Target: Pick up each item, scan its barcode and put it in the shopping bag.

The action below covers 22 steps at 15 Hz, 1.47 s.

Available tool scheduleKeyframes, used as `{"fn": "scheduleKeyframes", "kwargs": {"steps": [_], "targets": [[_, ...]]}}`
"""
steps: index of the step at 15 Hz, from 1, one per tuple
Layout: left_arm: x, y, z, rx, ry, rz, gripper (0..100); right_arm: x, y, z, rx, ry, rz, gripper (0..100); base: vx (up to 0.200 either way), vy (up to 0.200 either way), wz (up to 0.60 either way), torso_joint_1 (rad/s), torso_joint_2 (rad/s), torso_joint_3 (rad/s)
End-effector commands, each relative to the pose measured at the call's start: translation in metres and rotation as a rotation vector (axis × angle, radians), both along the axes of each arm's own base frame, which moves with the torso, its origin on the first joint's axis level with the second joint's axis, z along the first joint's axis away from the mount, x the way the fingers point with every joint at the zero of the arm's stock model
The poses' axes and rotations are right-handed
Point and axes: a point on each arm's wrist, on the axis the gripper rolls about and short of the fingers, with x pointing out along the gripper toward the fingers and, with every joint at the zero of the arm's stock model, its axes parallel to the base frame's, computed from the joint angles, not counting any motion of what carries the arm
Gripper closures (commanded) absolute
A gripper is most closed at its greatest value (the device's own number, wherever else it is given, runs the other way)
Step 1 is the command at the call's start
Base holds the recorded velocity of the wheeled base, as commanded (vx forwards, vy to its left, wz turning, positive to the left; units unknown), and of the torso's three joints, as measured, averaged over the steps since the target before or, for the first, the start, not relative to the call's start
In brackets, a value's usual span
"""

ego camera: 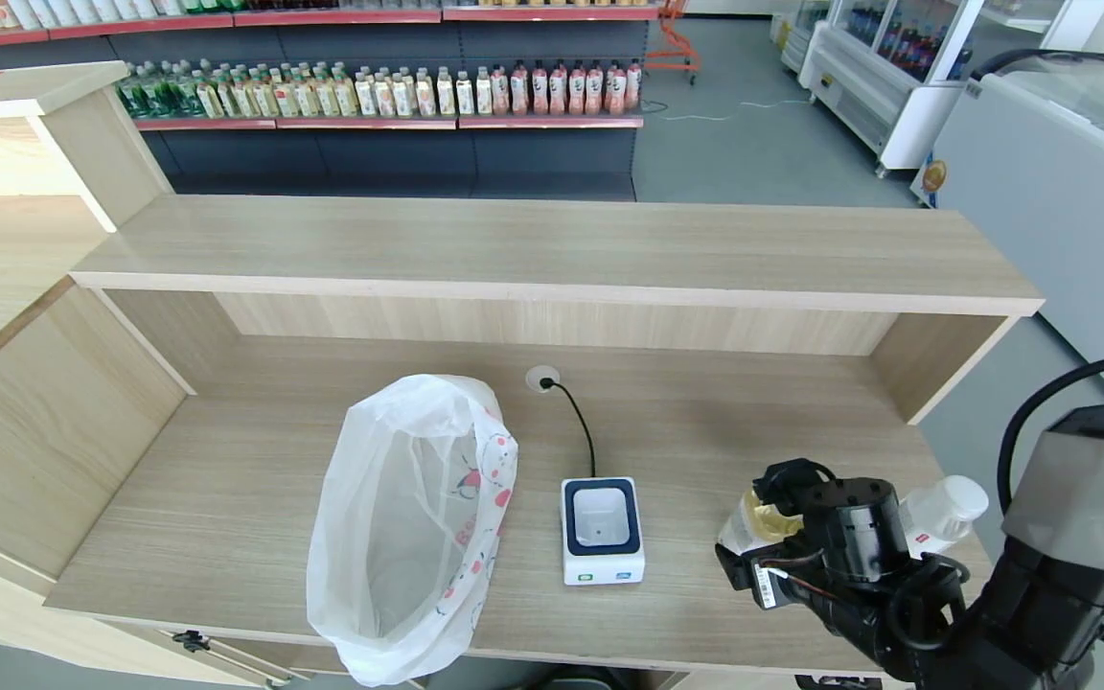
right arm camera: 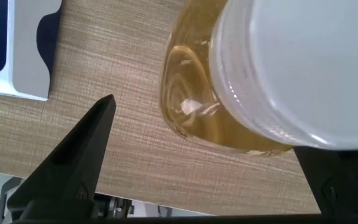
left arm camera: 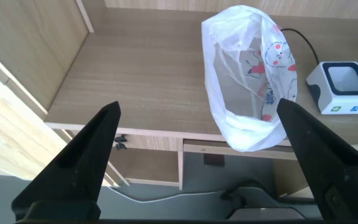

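The right gripper [right arm camera: 204, 127] hung with jaws spread wide astride the white-capped clear plastic bottle of amber drink [right arm camera: 272, 74], which stood on the pale wooden counter [ego camera: 226, 498] right of the white-and-blue barcode scanner [ego camera: 603, 530], gripping nothing; a square closure on the body, leaving the label clear, seemed advisable.

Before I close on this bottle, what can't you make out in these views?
- Barcode on the bottle: in the head view the right gripper covers most of it; the right wrist view looks down on the cap.
- Second bottle: head view, lower part behind the arm.
- Scanner: right wrist view, cut off by the edge.
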Motion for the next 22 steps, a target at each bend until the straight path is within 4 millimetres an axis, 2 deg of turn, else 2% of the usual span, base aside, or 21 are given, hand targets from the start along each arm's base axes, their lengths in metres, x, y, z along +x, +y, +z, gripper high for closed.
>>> {"fn": "scheduleKeyframes", "kwargs": {"steps": [1, 8, 14, 15, 22], "targets": [[0.0, 0.0, 0.0, 0.0, 0.0, 0.0, 0, 0.004, 0.002, -0.015, -0.029, 0.018, 0.012, 0, 0.0, 0.0, 0.0, 0.0, 0.0, 0.0], [0.0, 0.0, 0.0, 0.0, 0.0, 0.0, 0, 0.021, 0.015, -0.027, -0.045, -0.058, 0.053, 0, 0.0, 0.0, 0.0, 0.0, 0.0, 0.0], [0.0, 0.0, 0.0, 0.0, 0.0, 0.0, 0, 0.034, 0.026, -0.026, 0.009, -0.139, 0.075, 0, 0.0, 0.0, 0.0, 0.0, 0.0, 0.0], [0.0, 0.0, 0.0, 0.0, 0.0, 0.0, 0, 0.035, 0.025, -0.025, 0.023, -0.147, 0.088, 100, 0.0, 0.0, 0.0, 0.0, 0.0, 0.0], [0.0, 0.0, 0.0, 0.0, 0.0, 0.0, 0, 0.041, 0.018, -0.021, 0.009, -0.175, 0.105, 100, 0.0, 0.0, 0.0, 0.0, 0.0, 0.0]]}}
